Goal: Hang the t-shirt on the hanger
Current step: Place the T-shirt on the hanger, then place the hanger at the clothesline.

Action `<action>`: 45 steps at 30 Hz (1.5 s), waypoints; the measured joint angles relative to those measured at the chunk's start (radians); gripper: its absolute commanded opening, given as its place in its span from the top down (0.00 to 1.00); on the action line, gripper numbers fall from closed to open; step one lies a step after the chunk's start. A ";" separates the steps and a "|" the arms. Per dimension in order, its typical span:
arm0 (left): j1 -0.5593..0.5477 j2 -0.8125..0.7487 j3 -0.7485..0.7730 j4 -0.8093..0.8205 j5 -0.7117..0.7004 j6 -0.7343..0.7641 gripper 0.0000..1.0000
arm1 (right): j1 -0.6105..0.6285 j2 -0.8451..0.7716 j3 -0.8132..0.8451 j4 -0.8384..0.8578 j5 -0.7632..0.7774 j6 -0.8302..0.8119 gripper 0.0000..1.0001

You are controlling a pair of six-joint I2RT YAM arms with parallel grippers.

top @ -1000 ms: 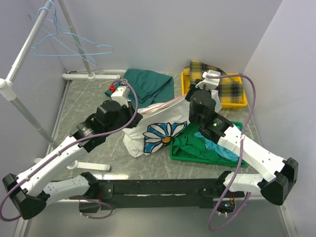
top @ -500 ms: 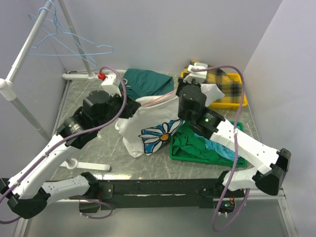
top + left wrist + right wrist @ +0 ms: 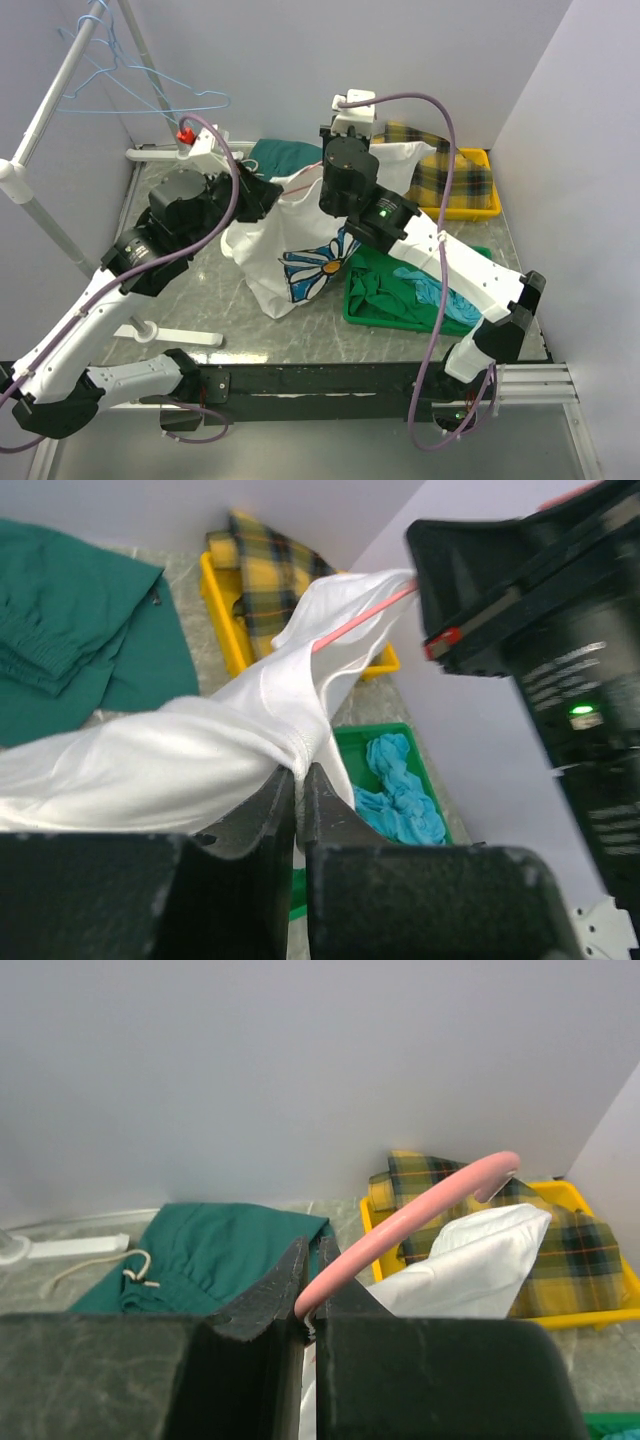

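The t-shirt (image 3: 285,235), just one, with a single flower print (image 3: 318,268), hangs between both arms, its lower edge reaching the counter (image 3: 200,290). My left fingers (image 3: 255,815) pinch a bunched fold. My right fingers (image 3: 262,1290) clamp the one pink hanger (image 3: 400,1222), its wire running into the cloth. Beside it I count one yellow tray (image 3: 470,213) and one green tray (image 3: 352,316).
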 measured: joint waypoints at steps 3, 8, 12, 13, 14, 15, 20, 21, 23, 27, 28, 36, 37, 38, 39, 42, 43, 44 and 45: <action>0.000 -0.024 -0.078 0.026 -0.017 -0.018 0.85 | 0.018 0.006 0.013 -0.034 0.000 -0.001 1.00; 0.000 -0.022 -0.122 0.075 -0.019 -0.038 0.63 | 0.089 0.042 0.047 -0.062 0.000 0.002 1.00; 0.000 -0.022 -0.122 0.138 -0.007 -0.047 0.26 | 0.109 0.078 0.067 -0.095 -0.034 0.007 1.00; 0.002 -0.022 -0.122 0.132 -0.017 -0.036 0.23 | 0.108 0.081 0.085 -0.115 -0.041 -0.004 1.00; 0.008 -0.023 -0.121 0.135 -0.008 -0.034 0.16 | 0.106 0.081 0.110 -0.133 -0.055 -0.005 1.00; 0.011 -0.022 -0.117 0.150 0.000 -0.029 0.13 | 0.104 0.082 0.139 -0.145 -0.068 -0.006 1.00; 0.004 -0.035 -0.026 0.225 0.057 0.013 0.01 | 0.101 0.083 0.337 -0.192 -0.137 -0.039 1.00; 0.004 -0.040 -0.005 0.233 0.062 0.021 0.01 | 0.101 0.083 0.366 -0.189 -0.147 -0.045 1.00; 0.004 -0.059 0.046 0.255 0.069 0.043 0.03 | 0.101 0.082 0.428 -0.185 -0.172 -0.062 1.00; 0.004 -0.118 0.105 0.309 0.079 0.086 0.04 | 0.101 0.082 0.531 -0.180 -0.240 -0.095 1.00; 0.004 -0.132 0.113 0.317 0.083 0.097 0.04 | 0.101 0.080 0.541 -0.177 -0.253 -0.098 1.00; 0.004 -0.209 0.072 0.312 0.086 0.147 0.17 | 0.053 -0.045 0.219 -0.108 -0.429 -0.024 1.00; 0.004 -0.212 0.061 0.290 0.085 0.150 0.22 | 0.039 -0.064 0.145 -0.100 -0.466 -0.008 1.00; 0.004 -0.215 0.049 0.253 0.086 0.157 0.30 | 0.026 -0.079 0.073 -0.092 -0.500 0.002 1.00; 0.004 -0.217 0.036 0.218 0.087 0.159 0.32 | 0.017 -0.092 0.018 -0.090 -0.528 0.010 1.00; 0.004 -0.221 0.005 0.109 0.098 0.159 0.37 | -0.008 -0.119 -0.134 -0.083 -0.623 0.022 1.00; 0.004 -0.222 -0.006 0.078 0.105 0.158 0.38 | -0.011 -0.126 -0.169 -0.080 -0.650 0.024 1.00; 0.004 -0.223 -0.020 0.049 0.112 0.154 0.39 | -0.012 -0.133 -0.194 -0.075 -0.671 0.024 1.00; 0.004 -0.226 -0.041 0.031 0.125 0.149 0.40 | -0.012 -0.148 -0.226 -0.061 -0.697 0.025 1.00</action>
